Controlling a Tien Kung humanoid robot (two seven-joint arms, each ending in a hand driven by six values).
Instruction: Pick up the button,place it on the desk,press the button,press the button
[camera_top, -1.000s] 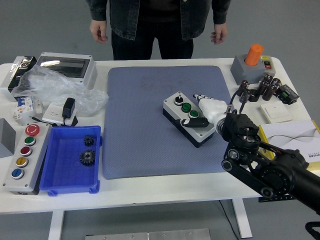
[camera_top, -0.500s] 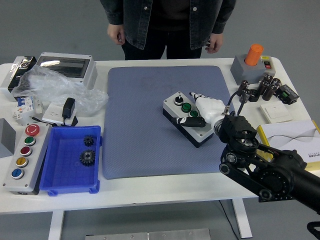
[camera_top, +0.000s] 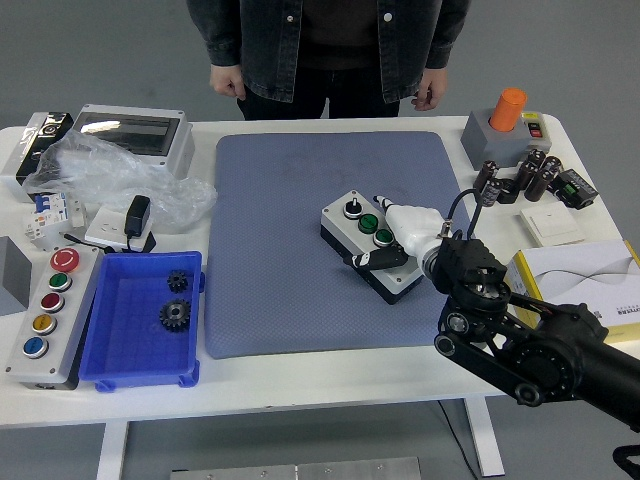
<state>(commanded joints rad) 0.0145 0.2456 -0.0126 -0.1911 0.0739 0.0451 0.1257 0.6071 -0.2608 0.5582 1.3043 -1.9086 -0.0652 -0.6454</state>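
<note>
Head view. My right hand (camera_top: 400, 232) comes in from the lower right and sits at the near-right end of the three-button control box (camera_top: 370, 243), which lies flat on the blue-grey mat (camera_top: 290, 230) right of its centre. The hand is closed about that end: a dark digit lies across the box's near side while the pale fingers (camera_top: 410, 216) rest against its far-right side, so I read the box as gripped between them. The box's long axis runs diagonally, from far-left to near-right, and the three actuators follow that line: a black knob (camera_top: 351, 208) farthest from the hand, then a green pushbutton (camera_top: 368, 223), then a second green pushbutton (camera_top: 383, 237) just beside my fingers. The buttons therefore lie up and to the left of the hand, along the box's own axis. The left arm is not visible, so the right hand is the only one placed to press. In my judgement the next move calls for keeping the end grip and shifting and turning the box a little to the left on the mat. A person (camera_top: 330, 45) stands at the far edge, hands at their sides, well apart from the box.
</note>
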